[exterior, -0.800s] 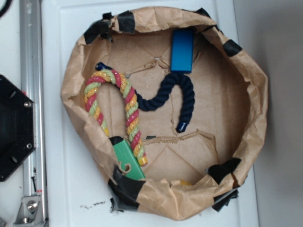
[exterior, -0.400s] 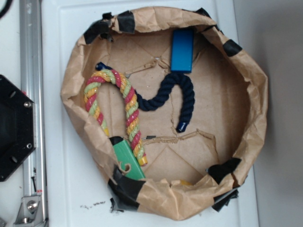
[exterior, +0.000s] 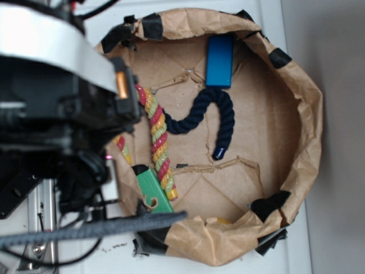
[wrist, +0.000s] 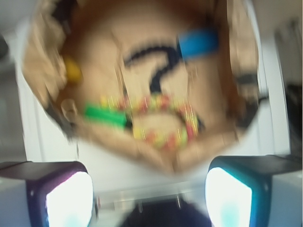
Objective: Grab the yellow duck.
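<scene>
Since a moment ago the arm (exterior: pixel 63 108) has swung in over the left rim of the paper bowl (exterior: pixel 308 131) — nothing in the bowl has shifted. Its gripper (wrist: pixel 149 189) hangs outside that rim, fingers (wrist: pixel 68 196) wide apart, holding nothing. The duck (wrist: pixel 72 70) — a blurred yellow blob — lies against the bowl's wall, near the green block (wrist: pixel 106 116).

Between the spread fingers (wrist: pixel 66 198), open air leads ahead to the paper bowl's near rim (wrist: pixel 156 158). Beyond it the twisted rope (wrist: pixel 161 104) and green block (wrist: pixel 106 116) bar the way; bare floor lies farther, left of the dark rope (wrist: pixel 156 66).
</scene>
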Robot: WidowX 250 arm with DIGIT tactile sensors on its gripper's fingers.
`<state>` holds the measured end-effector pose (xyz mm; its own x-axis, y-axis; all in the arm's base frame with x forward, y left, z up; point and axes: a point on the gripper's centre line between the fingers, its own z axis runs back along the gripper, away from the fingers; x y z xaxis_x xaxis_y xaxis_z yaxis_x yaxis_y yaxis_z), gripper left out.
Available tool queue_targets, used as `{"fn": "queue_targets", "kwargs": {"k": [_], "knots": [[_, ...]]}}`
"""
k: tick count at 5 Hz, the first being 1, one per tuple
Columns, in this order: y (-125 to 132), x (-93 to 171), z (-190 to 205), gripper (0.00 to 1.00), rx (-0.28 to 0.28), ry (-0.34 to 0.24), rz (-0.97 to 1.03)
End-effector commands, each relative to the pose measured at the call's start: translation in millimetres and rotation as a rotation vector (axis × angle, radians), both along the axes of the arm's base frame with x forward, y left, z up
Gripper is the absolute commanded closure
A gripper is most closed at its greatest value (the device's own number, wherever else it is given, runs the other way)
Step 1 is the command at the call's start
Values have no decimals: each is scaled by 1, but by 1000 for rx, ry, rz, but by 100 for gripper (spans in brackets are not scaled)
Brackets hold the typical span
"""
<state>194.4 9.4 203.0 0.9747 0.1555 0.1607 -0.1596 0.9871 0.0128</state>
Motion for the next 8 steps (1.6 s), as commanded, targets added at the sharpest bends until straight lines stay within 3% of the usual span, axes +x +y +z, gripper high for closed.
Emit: {"fn": "queue_targets", "kwargs": {"k": [1,4,5,6,7,8], "knots": [[3,32,-16,0,89,-97,-17],[3,32,-16,0,89,-97,-17],[17,60,-37,0,128,-178,-204],[15,80,-62,0,117,-115,-370],[13,97,-87,0,115,-109,-515],[15,122,-117,0,126,-138,-676]]}}
